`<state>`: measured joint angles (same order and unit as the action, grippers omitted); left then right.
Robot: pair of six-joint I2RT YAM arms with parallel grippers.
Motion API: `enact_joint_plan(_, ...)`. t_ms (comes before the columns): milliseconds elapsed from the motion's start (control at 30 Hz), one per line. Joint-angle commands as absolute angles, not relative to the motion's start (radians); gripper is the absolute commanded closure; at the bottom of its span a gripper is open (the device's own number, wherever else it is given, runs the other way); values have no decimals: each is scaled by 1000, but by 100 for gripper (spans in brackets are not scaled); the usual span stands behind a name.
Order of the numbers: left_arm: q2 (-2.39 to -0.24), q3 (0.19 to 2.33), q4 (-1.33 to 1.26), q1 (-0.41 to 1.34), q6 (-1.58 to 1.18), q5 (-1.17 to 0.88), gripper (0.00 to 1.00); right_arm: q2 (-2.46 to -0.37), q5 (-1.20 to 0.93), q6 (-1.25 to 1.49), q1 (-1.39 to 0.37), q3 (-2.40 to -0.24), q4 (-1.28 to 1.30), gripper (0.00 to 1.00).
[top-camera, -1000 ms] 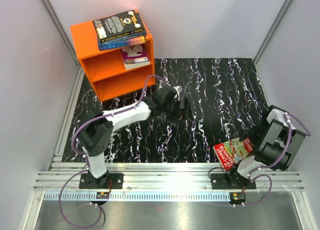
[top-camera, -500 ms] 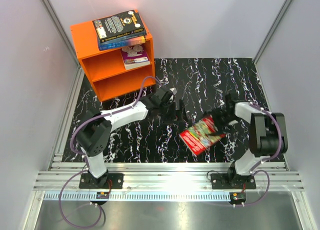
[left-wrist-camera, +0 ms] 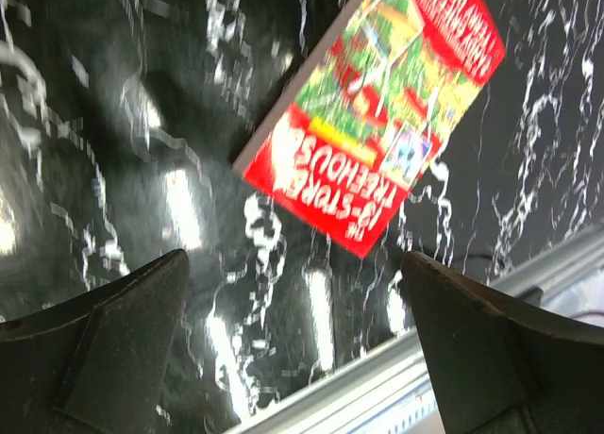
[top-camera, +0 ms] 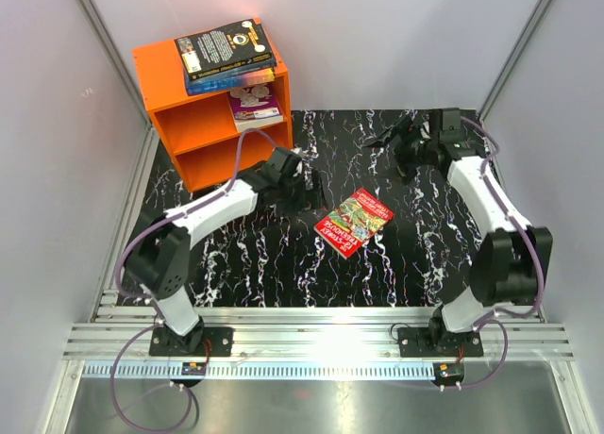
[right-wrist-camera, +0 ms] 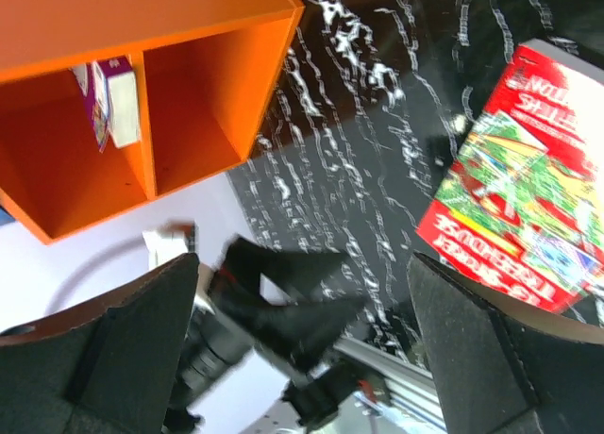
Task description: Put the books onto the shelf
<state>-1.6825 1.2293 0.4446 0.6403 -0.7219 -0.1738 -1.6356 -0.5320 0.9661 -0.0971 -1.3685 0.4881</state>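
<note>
At far left, the shelf (top-camera: pixel 165 85) carries the black book (top-camera: pixel 225 45) stacked on the blue book (top-camera: pixel 236 78) on its roof, close to the right edge. An arm reaching in below could knock them off. The green-purple book (top-camera: pixel 255 107) sits in the upper compartment.

The left end effector (top-camera: pixel 311 191) hovers over the table (top-camera: pixel 406 255), jaws wide and empty. It is just left of the red book (top-camera: pixel 354 222), which lies flat mid-table, well apart from the shelf. Lying flat on a hard surface, the book offers little edge to pinch, so fingers may skid it away. The right end effector (top-camera: pixel 389 143), right of centre toward the back, is also wide and empty.

The shelf is boxy, smooth and rigid. The books are thin, glossy paperbacks, likely floppy. The table is slick, with black-and-white marbling.
</note>
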Motion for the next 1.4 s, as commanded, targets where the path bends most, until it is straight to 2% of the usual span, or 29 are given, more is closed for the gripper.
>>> enact_joint_plan(0, -1771, 1406, 426, 631, -657, -121, 1, -1551, -416, 861, -89, -1344, 675, 0)
enact_joint_plan(233, -2100, 1773, 569, 629, -532, -112, 2, -1649, -273, 773, -58, -1246, 822, 0)
enact_joint_plan(367, -2210, 1853, 627, 624, -500, -127, 1, -1680, -248, 775, -58, -1146, 770, 0)
enact_joint_plan(633, -2256, 1776, 629, 627, -488, -205, 2, -1706, -288, 867, -58, -994, 612, 1)
enact_joint_plan(900, -2227, 1612, 601, 698, -537, -277, 3, -1784, -365, 986, -66, -807, 224, 1)
enact_joint_plan(1033, -2224, 1517, 537, 722, -598, -417, 6, -1844, -425, 1066, -89, -723, -56, 2)
enact_joint_plan(1167, -2261, 1567, 528, 768, -600, -590, 7, -1850, -465, 1176, -127, -641, -354, 3)
enact_joint_plan(1300, -2257, 1579, 508, 821, -600, -695, 7, -1786, -474, 1227, -143, -615, -468, 4)
enact_joint_plan(1367, -2232, 1528, 416, 821, -638, -768, 13, -1752, -474, 1233, -143, -609, -485, 4)
